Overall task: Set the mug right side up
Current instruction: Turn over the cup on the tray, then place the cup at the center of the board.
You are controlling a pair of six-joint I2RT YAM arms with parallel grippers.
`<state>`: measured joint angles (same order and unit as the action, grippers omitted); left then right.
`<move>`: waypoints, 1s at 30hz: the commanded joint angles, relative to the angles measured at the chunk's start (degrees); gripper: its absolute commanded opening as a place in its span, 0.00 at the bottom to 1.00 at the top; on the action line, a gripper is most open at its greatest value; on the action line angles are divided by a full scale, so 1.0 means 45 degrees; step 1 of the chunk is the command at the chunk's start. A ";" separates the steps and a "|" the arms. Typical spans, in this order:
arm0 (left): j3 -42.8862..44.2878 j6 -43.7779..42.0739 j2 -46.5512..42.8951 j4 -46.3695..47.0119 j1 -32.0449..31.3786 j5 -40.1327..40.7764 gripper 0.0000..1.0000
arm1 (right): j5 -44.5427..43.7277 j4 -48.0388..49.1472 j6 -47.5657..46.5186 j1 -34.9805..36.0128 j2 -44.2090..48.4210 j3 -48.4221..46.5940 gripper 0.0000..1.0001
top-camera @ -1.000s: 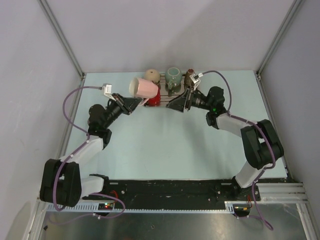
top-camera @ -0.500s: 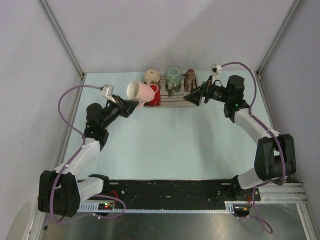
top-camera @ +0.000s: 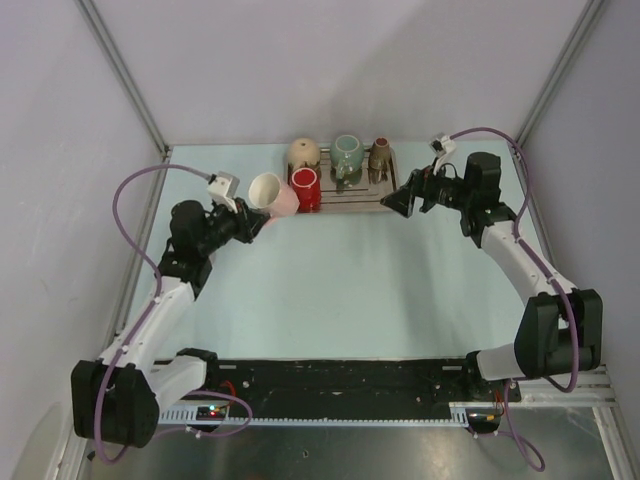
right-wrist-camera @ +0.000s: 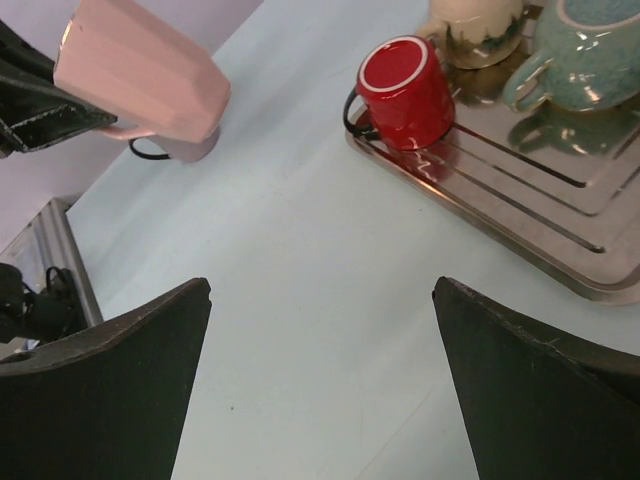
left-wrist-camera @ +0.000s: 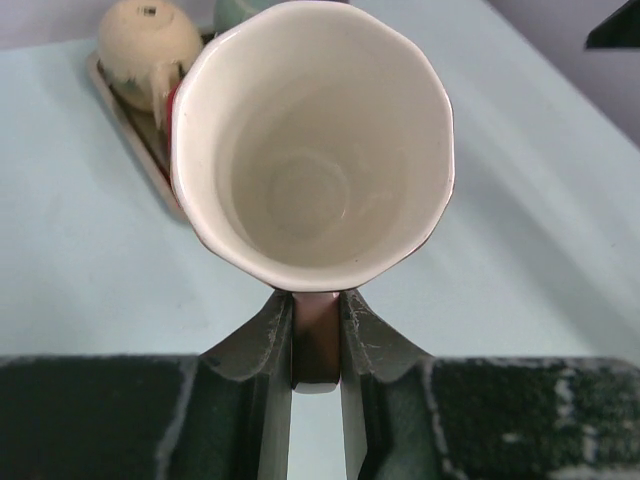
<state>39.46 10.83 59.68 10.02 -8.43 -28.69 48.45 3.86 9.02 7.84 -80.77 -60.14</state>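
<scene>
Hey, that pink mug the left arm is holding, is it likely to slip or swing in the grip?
Probably rigid and breakable: the pink mug looks like glazed ceramic. It may pivot, since the left gripper pinches only a narrow part below the rim, apparently the handle. The smooth glaze suggests a somewhat slippery hold.

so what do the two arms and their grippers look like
The left arm and right arm are white links with bulky black joints, each trailed by a purple cable. The left gripper and right gripper each have two dark wedge-shaped fingers.
</scene>
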 commanded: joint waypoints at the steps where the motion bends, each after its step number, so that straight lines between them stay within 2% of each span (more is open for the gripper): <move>1: 0.0819 -0.1840 -0.0928 -0.0854 0.0110 0.0804 0.00 | -0.0713 -0.0325 -0.0570 -0.0074 0.0571 -0.0491 0.99; 10: 0.0635 -0.2906 -0.0929 -0.2772 0.0145 0.1762 0.00 | -0.0880 -0.0397 -0.0549 -0.0062 0.0513 -0.0488 0.99; 18: 0.0450 -0.3118 -0.0545 -0.2742 0.0190 0.3453 0.00 | -0.0778 -0.0497 -0.0537 -0.0113 0.0276 -0.0488 0.99; 24: 0.0599 -0.2833 0.0454 -0.2474 0.0314 0.3410 0.00 | -0.0602 -0.0407 -0.0341 -0.0261 0.0217 -0.0413 0.99; 30: 0.0736 -0.2735 0.1018 -0.2455 0.0309 0.4616 0.00 | -0.0416 -0.0234 -0.0103 -0.0495 0.0179 -0.0330 0.99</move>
<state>39.51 -1.50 64.62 -8.10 -7.38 -11.92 45.52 1.08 7.75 6.42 -79.85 -60.25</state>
